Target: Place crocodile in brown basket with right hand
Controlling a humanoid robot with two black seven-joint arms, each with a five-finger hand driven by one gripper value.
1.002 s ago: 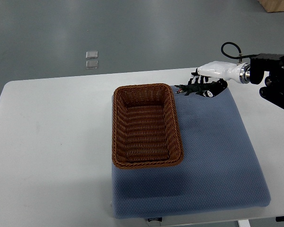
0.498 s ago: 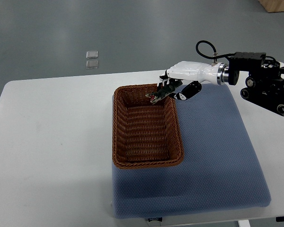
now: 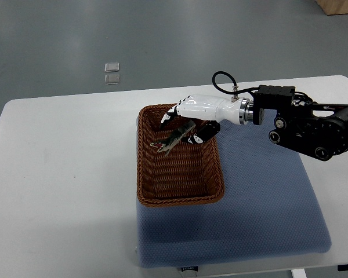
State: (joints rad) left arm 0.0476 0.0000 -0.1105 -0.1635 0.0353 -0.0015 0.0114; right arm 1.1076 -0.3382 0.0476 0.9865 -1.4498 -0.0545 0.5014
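As I judge it, the main risk now is in drawing the hand back. The crocodile (image 3: 175,138) is tilted, its lower end pointing down and to the left and its upper end free between the opened fingers (image 3: 204,132). If they draw back unevenly, the toy may hook on one finger and swing sideways instead of staying in the basket. It is over the far half of the brown basket (image 3: 140,165), not over the middle, so a swing could bring it against the far rim and tip it out onto the bench (image 3: 64,174). If the hand goes lower without care, the fingers could also press on the woven wall and slide the light basket on the blue mat (image 3: 261,202). The right hand (image 3: 194,109) reaches in from the right, with the forearm nearly level and the palm turned downward. Its fingers are open around the upper part of the crocodile. The toy has been let go inside the basket; I cannot tell whether its lower end touches the bottom. The left arm is not visible.
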